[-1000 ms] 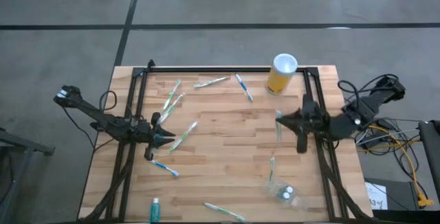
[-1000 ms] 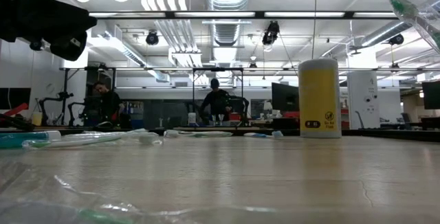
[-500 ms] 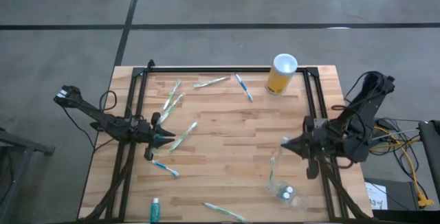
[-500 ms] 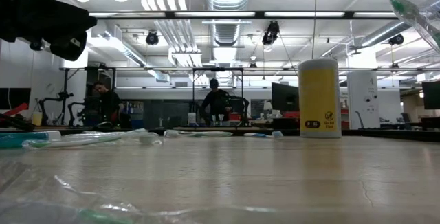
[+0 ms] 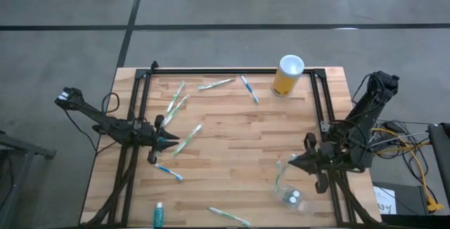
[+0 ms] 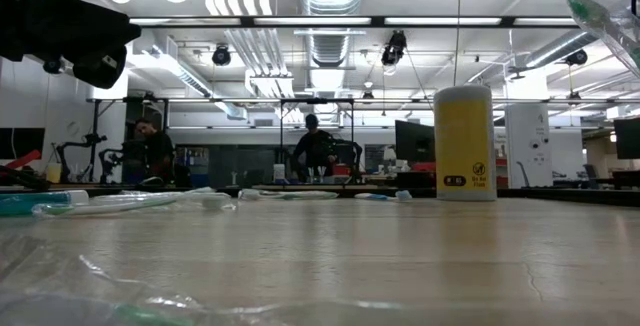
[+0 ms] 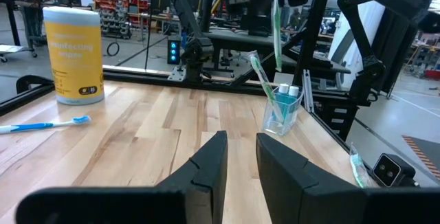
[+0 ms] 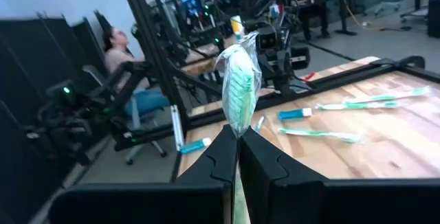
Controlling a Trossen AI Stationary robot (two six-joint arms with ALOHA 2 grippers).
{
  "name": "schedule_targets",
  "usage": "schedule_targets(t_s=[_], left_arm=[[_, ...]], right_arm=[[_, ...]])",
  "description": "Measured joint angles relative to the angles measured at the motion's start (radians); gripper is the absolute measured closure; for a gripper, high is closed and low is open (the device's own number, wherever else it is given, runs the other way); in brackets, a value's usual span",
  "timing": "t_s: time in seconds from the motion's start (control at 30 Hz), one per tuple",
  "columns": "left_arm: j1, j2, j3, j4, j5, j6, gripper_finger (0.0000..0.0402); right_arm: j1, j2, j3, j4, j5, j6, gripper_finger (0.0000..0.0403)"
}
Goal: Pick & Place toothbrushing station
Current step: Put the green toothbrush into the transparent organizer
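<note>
The right gripper [image 8: 238,136] has its fingers clenched on a wrapped white-green toothbrush [image 8: 239,86], which stands up from between the fingertips; in the high view this gripper [image 5: 290,161] hangs just beside the clear cup [image 5: 293,199] near the desk [image 5: 232,134] corner, the cup already holding a green brush and two white-capped tubes [image 7: 287,92]; the step in hand looks like dropping this brush into the cup.

To do it well, bring the fingers squarely over the cup mouth, tilt so the handle end leads, and lower until that end is inside the rim before letting go; the cup is light and see-through, so a sideways nudge could tip it or scatter what it holds; the loose wrapper may catch on the brush already leaning there.

The left gripper [image 7: 237,148] waits low over the desk with its fingers slightly apart and nothing between them; a white-blue toothbrush [image 7: 42,124] lies off to one side of those fingers, near the yellow cylinder [image 7: 73,55]; more brushes and a teal tube [image 5: 159,213] remain scattered on the desk.
</note>
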Motion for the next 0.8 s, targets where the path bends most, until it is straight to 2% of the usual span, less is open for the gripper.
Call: schedule_targets(t_s=[0.13, 0.37, 0.6, 0.8], left_arm=[[0.000, 0.000, 0.000, 0.000, 0.000, 0.000, 0.0319], [0.000, 0.000, 0.000, 0.000, 0.000, 0.000, 0.0319], [0.000, 0.000, 0.000, 0.000, 0.000, 0.000, 0.0319], [0.000, 0.000, 0.000, 0.000, 0.000, 0.000, 0.0319]], right_arm=[[0.014, 0.000, -0.077, 0.072, -0.002, 0.021, 0.0396], [0.049, 0.000, -0.134, 0.074, -0.005, 0.119, 0.0395], [0.078, 0.001, -0.175, 0.071, -0.007, 0.129, 0.0394], [0.078, 0.001, -0.233, 0.070, -0.009, 0.244, 0.0394]])
